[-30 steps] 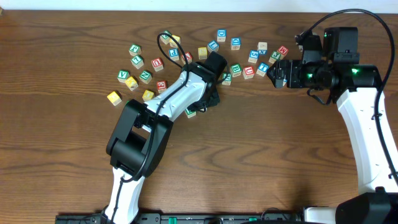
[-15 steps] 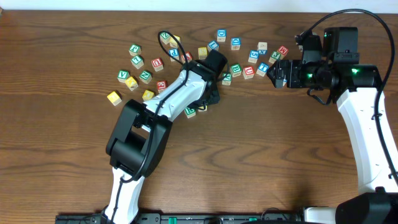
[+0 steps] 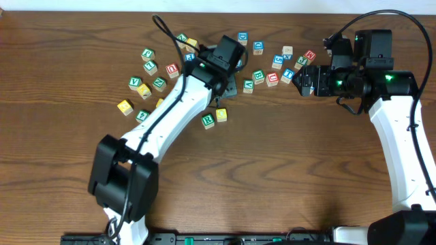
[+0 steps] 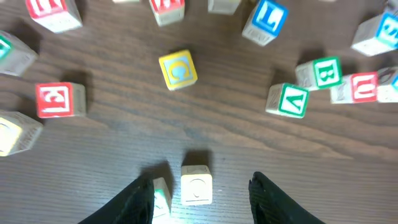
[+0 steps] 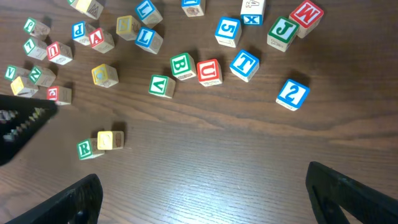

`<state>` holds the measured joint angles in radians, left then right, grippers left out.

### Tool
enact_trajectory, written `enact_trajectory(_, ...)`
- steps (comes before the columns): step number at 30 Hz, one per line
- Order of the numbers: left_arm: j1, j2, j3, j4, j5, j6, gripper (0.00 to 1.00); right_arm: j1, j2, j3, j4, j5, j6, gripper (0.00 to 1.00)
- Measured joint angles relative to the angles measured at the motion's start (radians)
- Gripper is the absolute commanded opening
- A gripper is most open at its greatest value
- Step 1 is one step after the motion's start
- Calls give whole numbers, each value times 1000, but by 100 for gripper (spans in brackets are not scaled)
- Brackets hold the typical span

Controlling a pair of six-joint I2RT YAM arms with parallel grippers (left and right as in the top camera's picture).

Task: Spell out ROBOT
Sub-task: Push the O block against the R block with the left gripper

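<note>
left end effector (image 4: 200,184) hangs part open and empty over the yellow-faced cube (image 4: 196,188), just beside the green r cube (image 5: 85,149); right end effector (image 5: 202,177) stands wide open, empty.

A dark brown wood-grain table (image 3: 286,170) fills the view, evenly lit from above

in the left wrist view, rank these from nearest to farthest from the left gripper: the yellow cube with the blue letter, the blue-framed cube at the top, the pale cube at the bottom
1. Pale yellow wooden cube: bottom centre, between the open jaws.
2. Yellow-framed wooden cube with a blue letter: mid-frame, slightly left.
3. Blue-framed wooden cube: top edge, right of centre.
</note>
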<state>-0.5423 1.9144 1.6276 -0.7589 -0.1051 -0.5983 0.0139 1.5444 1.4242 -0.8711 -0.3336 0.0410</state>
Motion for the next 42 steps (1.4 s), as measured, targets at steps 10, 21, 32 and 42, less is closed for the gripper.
enact_trajectory(10, 41, -17, 1, -64, -6, 10, 49, 0, 0, 0, 0, 0, 0, 99)
enact_trajectory(21, 129, -18, -50, -124, -4, -53, 20, 0, 0, 0, 0, 0, 0, 99)
enact_trajectory(32, 102, 15, -154, -115, 71, -131, 8, 0, 0, 0, 0, 0, 0, 99)
enact_trajectory(42, 102, 57, -209, -111, 97, -156, 8, 0, 0, 0, 0, 0, 0, 99)
